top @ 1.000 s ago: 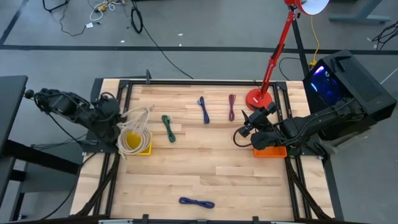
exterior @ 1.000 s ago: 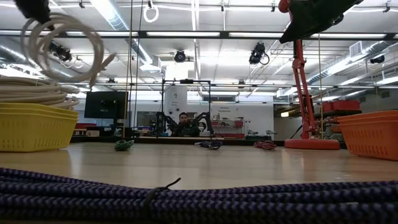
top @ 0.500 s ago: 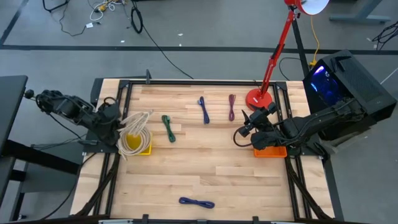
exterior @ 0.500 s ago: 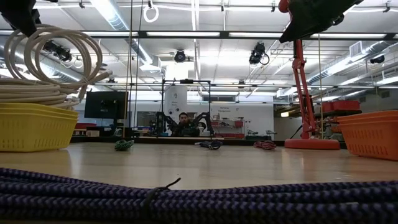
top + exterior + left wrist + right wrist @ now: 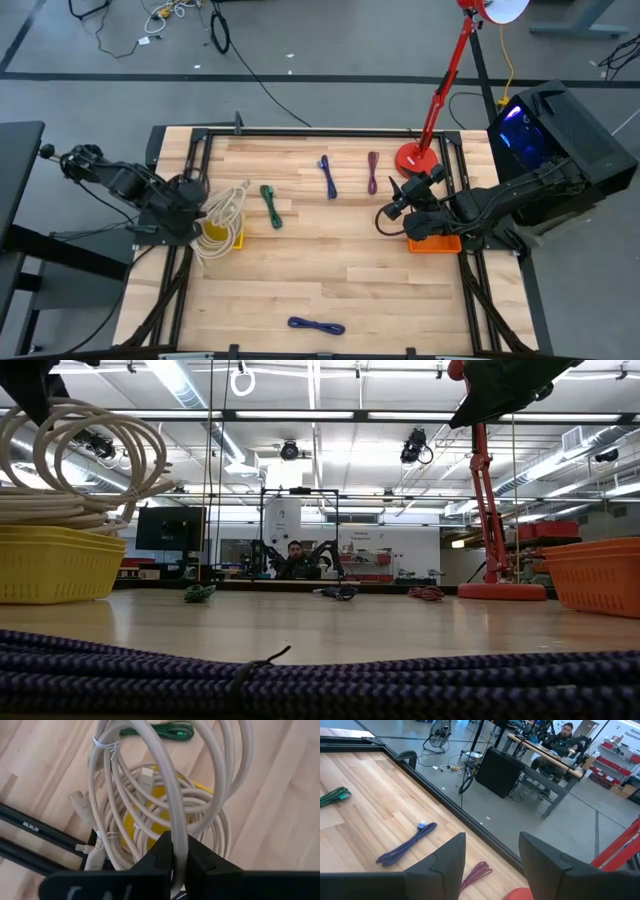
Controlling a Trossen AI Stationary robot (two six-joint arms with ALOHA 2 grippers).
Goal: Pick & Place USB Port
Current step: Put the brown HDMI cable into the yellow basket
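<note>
My left gripper (image 5: 175,857), frame left in high view, pinches one loop of the beige USB cable (image 5: 222,208) over the yellow bin (image 5: 232,238). Light, floppy, springy; I'd grab w/ bundled strands. Right gripper (image 5: 490,852) waits spread apart near the orange bin (image 5: 436,244).

On the pale wooden-plank worktop (image 5: 330,270), the left claw (image 5: 196,200) sits at the left edge beside a small yellow plastic basket (image 5: 231,238), with a coil of beige cable (image 5: 222,208) looped over it. A green cable (image 5: 271,205), a blue cable (image 5: 328,177) and a maroon cable (image 5: 372,171) lie along the far side. The right claw (image 5: 388,212) hangs beside an orange basket (image 5: 436,244), near a red lamp base (image 5: 413,158). A dark blue braided cable (image 5: 316,325) lies at the near edge.
</note>
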